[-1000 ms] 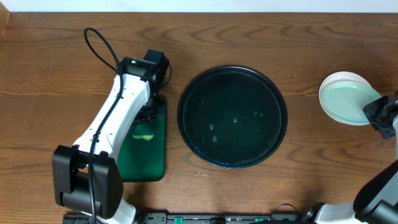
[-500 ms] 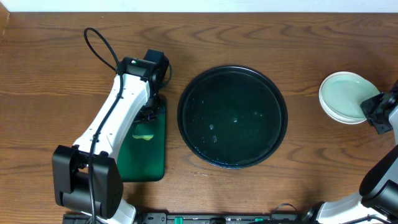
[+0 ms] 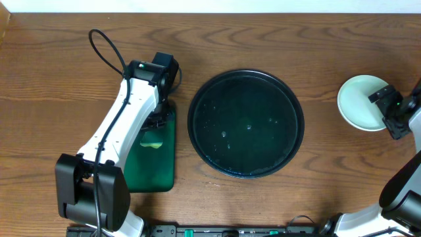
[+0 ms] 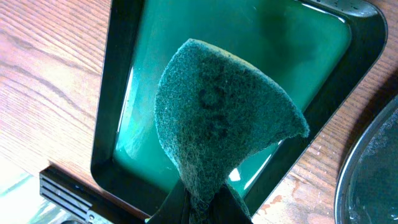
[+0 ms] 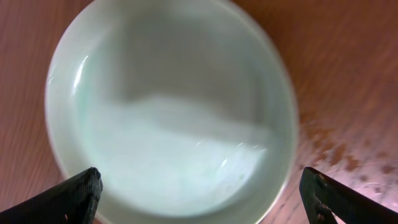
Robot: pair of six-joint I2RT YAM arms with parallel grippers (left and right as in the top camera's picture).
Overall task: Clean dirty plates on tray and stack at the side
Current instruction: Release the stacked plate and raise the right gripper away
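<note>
- The left gripper (image 4: pixel 202 210) is pinching a dark green scouring sponge (image 4: pixel 221 118) by its lower end. The jaws are closed tight on it, and the sponge is fanning out wide above them in the wrist view.
- The sponge is hanging over the small green rectangular tray (image 4: pixel 124 87). That tray is sitting on the wooden table (image 3: pixel 52 59), just left of the black tray (image 3: pixel 263 99).
- The black tray is lying mid-table, round and glossy. A few pale specks are showing on its floor.
- The plates (image 3: pixel 358 103) are sitting on the table at the far right, well apart from the black tray. From above they are reading as one pale mint round, and how many are stacked cannot be told.
- The right gripper (image 5: pixel 202 193) is hovering over the right edge of the plates. Its jaws are spread wide, with one dark fingertip showing at each lower corner of the wrist view and nothing gripped between them.
- The right wrist picture is coming through blurred. The plates (image 5: pixel 168 112) are filling most of it, pale mint inside with soft glare.
</note>
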